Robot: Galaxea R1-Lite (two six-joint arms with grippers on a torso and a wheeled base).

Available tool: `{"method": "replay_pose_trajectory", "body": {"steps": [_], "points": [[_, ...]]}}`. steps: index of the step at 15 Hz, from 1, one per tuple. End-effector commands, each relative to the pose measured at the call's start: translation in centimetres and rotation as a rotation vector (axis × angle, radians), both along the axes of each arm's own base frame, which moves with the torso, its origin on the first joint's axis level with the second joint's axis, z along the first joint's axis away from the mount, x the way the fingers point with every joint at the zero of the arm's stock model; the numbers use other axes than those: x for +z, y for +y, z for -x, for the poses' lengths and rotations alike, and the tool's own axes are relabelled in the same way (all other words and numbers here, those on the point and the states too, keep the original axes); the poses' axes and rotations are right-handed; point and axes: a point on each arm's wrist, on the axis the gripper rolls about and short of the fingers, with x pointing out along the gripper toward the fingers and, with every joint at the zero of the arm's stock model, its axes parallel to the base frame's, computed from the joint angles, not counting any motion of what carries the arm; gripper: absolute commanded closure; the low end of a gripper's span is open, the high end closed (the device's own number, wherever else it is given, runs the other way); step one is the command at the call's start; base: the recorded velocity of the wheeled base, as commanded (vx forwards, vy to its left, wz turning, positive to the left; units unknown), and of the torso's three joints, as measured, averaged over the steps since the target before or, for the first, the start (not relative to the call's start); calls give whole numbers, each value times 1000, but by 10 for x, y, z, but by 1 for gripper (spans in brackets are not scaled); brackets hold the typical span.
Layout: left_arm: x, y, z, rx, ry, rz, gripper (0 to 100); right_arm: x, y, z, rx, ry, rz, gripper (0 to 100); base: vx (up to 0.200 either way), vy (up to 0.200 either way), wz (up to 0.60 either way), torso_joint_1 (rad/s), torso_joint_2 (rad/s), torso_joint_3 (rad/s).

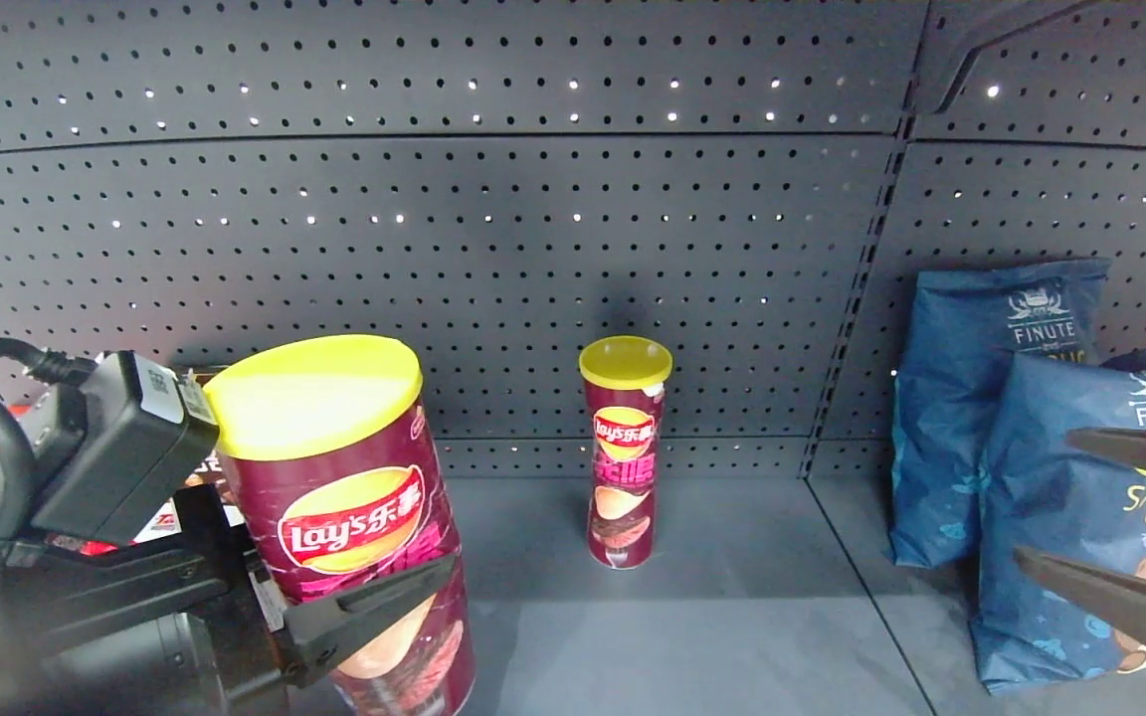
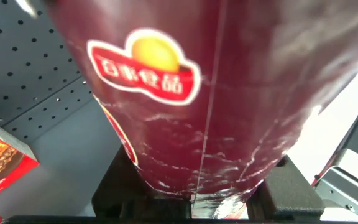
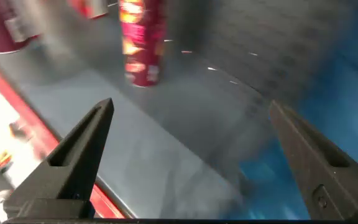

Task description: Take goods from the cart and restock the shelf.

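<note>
Head view: left jaws clamped on a chips can, right jaws apart.
The left gripper (image 1: 364, 597) holds the maroon chips can (image 1: 334, 477) upright, yellow lid up, at the left front of the shelf (image 1: 732, 617). The right gripper (image 1: 1046, 497) hangs with nothing between its jaws, just in front of the blue snack bags (image 1: 971, 398). A second can (image 1: 623, 452) stands near the pegboard back (image 1: 533, 249), between the two.

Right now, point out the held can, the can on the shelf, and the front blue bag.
held can (image 1: 349, 527), head view, on its label logo.
can on the shelf (image 1: 623, 477), head view, mid body.
front blue bag (image 1: 1060, 507), head view, bare front face.
</note>
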Motion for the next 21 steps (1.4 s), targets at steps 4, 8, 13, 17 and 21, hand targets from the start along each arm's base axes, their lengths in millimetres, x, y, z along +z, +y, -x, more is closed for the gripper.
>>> {"method": "replay_pose_trajectory", "body": {"steps": [4, 8, 13, 17, 21], "points": [[0, 0, 0, 9, 25, 25, 100, -2, 62, -57, 149, 144, 42, 0, 0, 0, 0, 0, 0, 0], [3, -3, -3, 8, 23, 32, 100, -6, 76, -80, 165, 214, 4, 0, 0, 0, 0, 0, 0, 0], [4, -4, -5, 14, 22, 31, 100, -39, 92, -110, 326, 189, -65, 0, 0, 0, 0, 0, 0, 0], [4, 1, -9, 52, 20, 32, 100, -63, 93, -139, 456, 154, -112, 0, 0, 0, 0, 0, 0, 0], [4, 2, -9, 57, 21, 33, 100, -80, 98, -158, 504, 160, -117, 0, 0, 0, 0, 0, 0, 0]]}}
